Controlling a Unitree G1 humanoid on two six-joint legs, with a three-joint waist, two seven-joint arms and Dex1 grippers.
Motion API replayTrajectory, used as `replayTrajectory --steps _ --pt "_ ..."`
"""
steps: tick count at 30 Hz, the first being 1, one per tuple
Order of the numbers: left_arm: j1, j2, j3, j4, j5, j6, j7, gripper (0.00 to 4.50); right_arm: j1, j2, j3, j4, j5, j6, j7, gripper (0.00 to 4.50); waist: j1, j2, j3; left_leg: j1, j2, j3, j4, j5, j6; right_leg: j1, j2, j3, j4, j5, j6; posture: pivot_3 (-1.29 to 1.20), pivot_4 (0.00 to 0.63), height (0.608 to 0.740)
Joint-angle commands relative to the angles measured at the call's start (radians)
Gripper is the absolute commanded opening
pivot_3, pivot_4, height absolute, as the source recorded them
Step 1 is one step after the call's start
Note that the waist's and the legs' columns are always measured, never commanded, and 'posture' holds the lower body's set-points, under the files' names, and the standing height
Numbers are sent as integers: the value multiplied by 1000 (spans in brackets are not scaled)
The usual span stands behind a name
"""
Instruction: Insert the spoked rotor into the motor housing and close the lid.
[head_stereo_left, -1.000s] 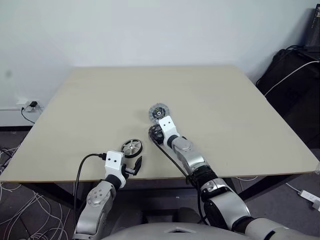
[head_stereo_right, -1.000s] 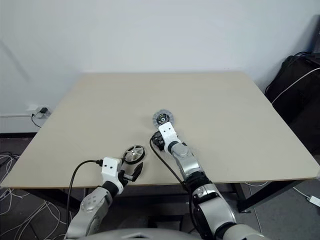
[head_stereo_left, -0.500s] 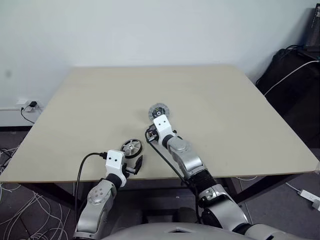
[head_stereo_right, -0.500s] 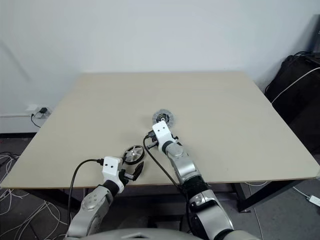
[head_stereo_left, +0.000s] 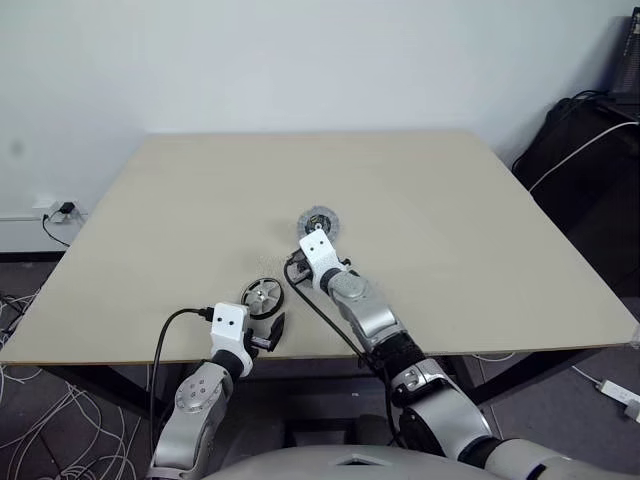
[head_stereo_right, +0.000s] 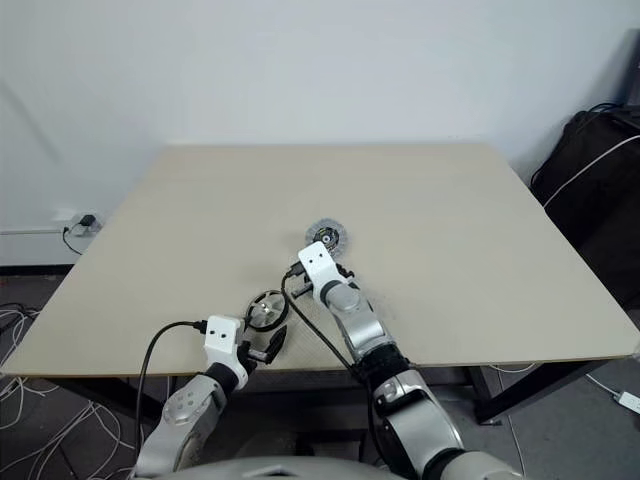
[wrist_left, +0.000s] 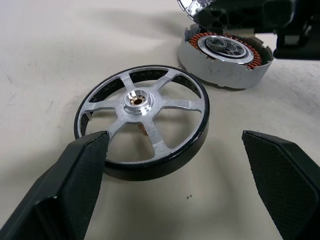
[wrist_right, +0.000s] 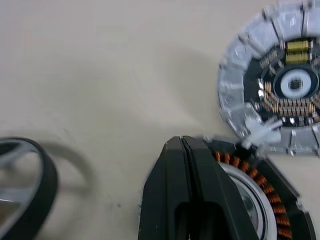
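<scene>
My left gripper (wrist_left: 172, 165) gaped wide, empty, at the table's (head_stereo_left: 450, 200) near edge, spoked rotor (wrist_left: 142, 119) lay flat right before it, motor housing (wrist_left: 226, 56) just beyond, my right gripper (wrist_right: 184, 150) clenched tight over the housing's rim, lid (wrist_right: 280, 85) lay beside the housing, ribbed face up

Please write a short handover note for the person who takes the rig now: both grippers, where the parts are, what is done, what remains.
Left gripper: open, fingers on either side of the spoked rotor, not gripping it; the rotor lies flat on the table near the front edge.
Right gripper: shut, holding nothing, its tip over the rim of the motor housing.
Lid: flat on the table just beyond the housing, dark-centred face up.
Done: nothing assembled; the housing is open, copper windings visible.
Left: grasp the rotor, seat it in the housing, then place the lid.
</scene>
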Motion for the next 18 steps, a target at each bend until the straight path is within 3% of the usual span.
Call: replayTrajectory --steps 1,18 --pt "-8 -6 -3 -43 -2 -15 0 4500 -37 8 -18 4 -3 3 -17 30 0 0 0 0 0 0 0 0 0 0 0 0 0 0 0 0 0 740" --pt "-17 -13 -9 -54 0 -3 3 4500 40 -77 -29 -120 -7 115 1 30 1 0 0 0 0 0 0 0 0 0 0 0 0 0 0 0 0 740"
